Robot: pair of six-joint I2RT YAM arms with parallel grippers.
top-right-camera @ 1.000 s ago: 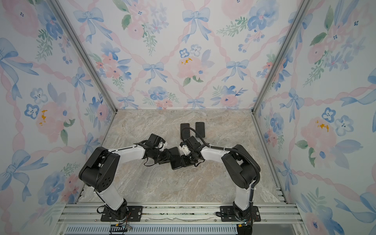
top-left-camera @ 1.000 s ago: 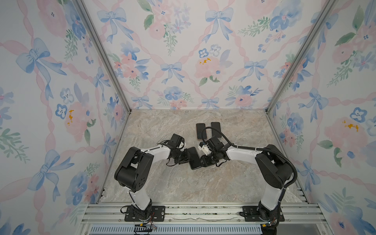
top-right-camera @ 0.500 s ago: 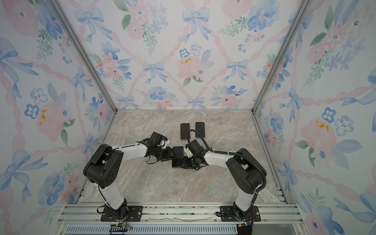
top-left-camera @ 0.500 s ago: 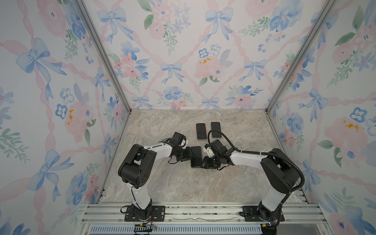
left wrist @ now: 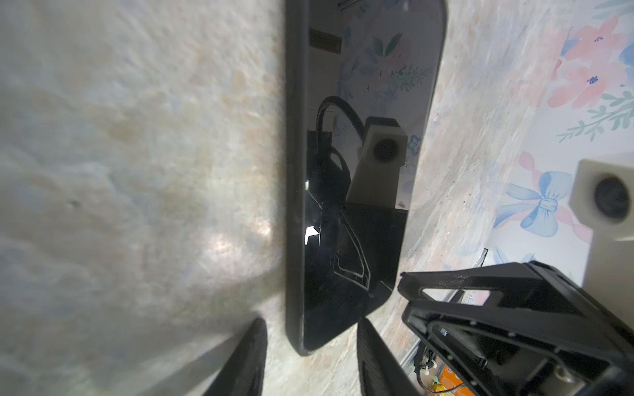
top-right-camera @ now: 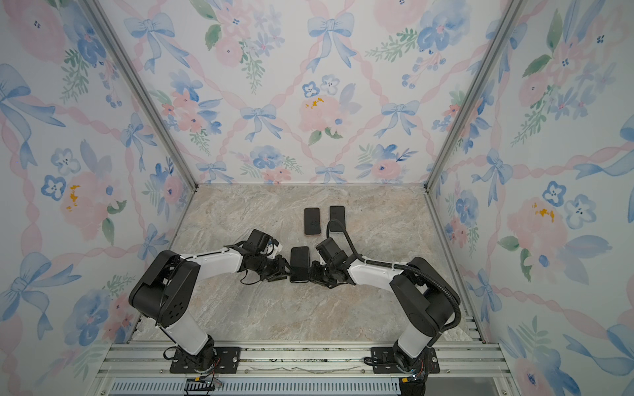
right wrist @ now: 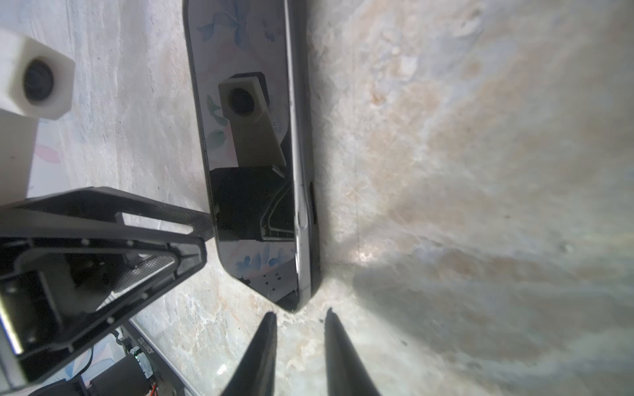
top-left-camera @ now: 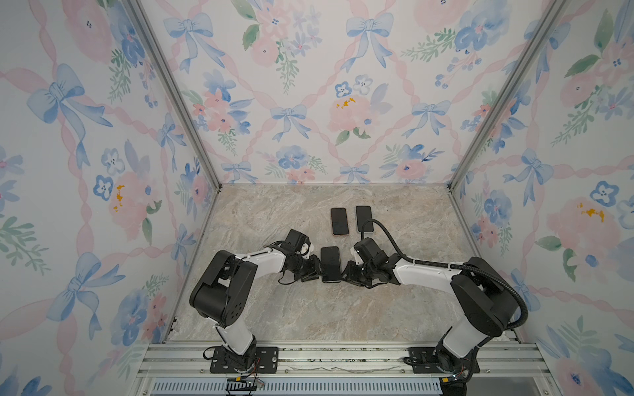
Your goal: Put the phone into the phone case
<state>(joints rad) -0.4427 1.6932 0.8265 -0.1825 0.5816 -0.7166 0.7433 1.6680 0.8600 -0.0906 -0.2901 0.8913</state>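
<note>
Two grippers flank the phone (top-left-camera: 330, 264), which lies flat and screen up in the middle of the marble table (top-left-camera: 291, 315), resting in the black phone case (left wrist: 294, 171).

Left gripper (left wrist: 310, 322): jaws spread, with a corner of the case just ahead of them and nothing pinched. Right gripper (right wrist: 301, 312): jaws narrowly parted and empty, just short of the neighbouring corner.

Risk: seating looks incomplete. A sideways squeeze from either gripper would likely skate phone and case together over the smooth table, or lever the seated side out. Hard fingertip pressure on the glass is a second concern.

View differences: the left wrist view shows only the black rim along one long side, which reads as seated. Only the right wrist view shows a bare silvery edge (right wrist: 302, 154) along the opposite side. Both top views alone show two further dark handsets (top-left-camera: 339, 221) at the far side, well apart from the work.
</note>
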